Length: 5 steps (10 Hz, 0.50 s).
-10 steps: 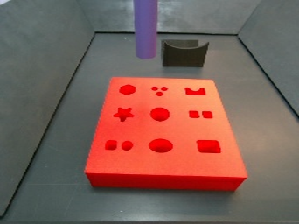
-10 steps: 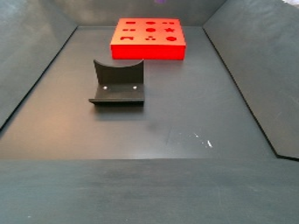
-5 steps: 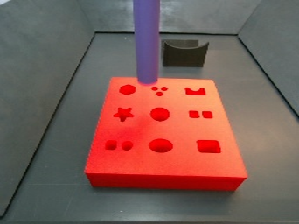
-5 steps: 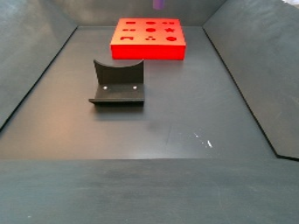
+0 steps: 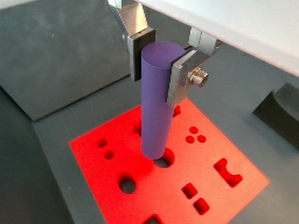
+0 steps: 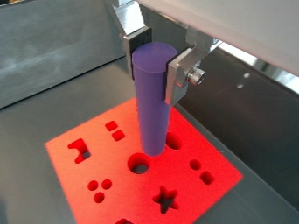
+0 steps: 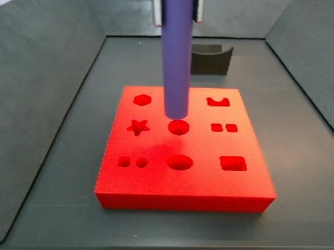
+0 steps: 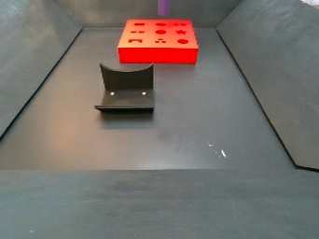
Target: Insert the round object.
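Hovering above the red block, the hand grips the upright purple peg.

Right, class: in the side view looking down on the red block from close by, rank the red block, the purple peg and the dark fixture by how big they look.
1. Red block, largest by far.
2. Purple peg, held upright in the gripper above the block's central round hole.
3. Fixture, smallest, but it stands farther back and the peg partly hides it, so this ranking is unsure.

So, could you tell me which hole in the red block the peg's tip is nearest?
The centre round hole: the peg, held in the gripper, hangs right above it.
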Tool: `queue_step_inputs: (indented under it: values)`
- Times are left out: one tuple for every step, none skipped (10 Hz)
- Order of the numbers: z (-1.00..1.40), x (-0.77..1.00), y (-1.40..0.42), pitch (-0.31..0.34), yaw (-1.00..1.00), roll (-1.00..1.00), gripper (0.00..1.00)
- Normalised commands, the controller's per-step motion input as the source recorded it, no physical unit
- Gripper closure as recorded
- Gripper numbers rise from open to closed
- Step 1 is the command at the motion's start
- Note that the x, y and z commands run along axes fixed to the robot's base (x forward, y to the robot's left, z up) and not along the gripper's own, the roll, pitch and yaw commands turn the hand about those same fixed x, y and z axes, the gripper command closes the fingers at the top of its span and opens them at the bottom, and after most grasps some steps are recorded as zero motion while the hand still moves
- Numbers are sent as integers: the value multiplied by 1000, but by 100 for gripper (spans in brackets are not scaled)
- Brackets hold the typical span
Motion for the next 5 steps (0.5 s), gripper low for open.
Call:
queue_step_inputs:
  values:
    - [-171, 160, 0, 0, 434, 337, 100]
    - [-180, 123, 0, 0, 306, 337, 100]
    - [-297, 26, 20, 0, 217, 284, 100]
    - [-300, 91, 11, 23, 94, 261, 100]
    - [-300, 157, 0, 34, 23, 234, 100]
